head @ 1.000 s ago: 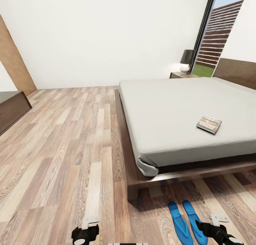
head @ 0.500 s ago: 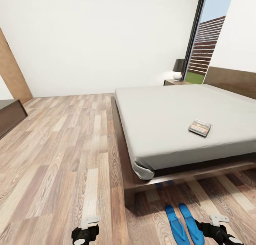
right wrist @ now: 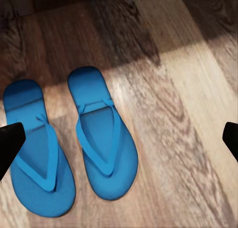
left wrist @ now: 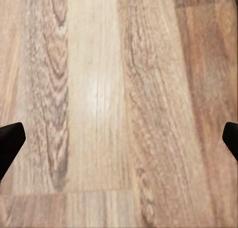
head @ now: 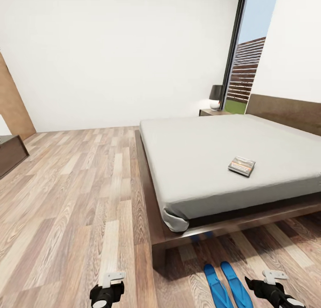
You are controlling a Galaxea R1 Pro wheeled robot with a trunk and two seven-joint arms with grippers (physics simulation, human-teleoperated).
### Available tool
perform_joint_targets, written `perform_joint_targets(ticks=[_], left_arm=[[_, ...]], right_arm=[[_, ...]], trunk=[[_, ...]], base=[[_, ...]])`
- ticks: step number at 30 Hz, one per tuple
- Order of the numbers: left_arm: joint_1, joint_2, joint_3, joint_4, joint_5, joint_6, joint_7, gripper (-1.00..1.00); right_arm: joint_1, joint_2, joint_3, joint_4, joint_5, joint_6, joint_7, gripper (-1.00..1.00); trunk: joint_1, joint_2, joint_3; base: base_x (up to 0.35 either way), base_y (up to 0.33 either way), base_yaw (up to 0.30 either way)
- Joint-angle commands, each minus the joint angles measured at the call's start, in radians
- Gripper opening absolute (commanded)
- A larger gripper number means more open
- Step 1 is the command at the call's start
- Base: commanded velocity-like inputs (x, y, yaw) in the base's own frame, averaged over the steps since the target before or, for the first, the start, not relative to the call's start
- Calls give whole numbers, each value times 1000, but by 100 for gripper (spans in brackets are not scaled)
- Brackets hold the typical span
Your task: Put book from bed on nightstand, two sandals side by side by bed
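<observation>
Head camera tilts upward and pans: bed (head: pixel 285 201), book (head: pixel 241 165) and sandals (head: pixel 225 283) slide left in frame, themselves unmoved.

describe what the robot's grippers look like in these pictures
In the head view, the left gripper and right gripper are each a glossy black, chunky body with a pale grey angular bracket on top. In the wrist views the fingertips are matte black, blunt wedges. No cables or markings are visible.
</observation>
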Motion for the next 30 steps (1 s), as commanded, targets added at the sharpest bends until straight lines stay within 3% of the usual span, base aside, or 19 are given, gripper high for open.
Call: perform_joint_targets(ticks=[1,30], left_arm=[[-1,1,-8,-1,10,-1,9,100],[-1,1,-11,-1,11,-2,9,100]], right_arm=[[-1,0,8,1,-11,-3,5,100],[-1,0,8,1,-8,9,9,100]], trunk=[[-1,0,3],[-14,7,102]], base=[[0,0,-23],[0,0,-210]])
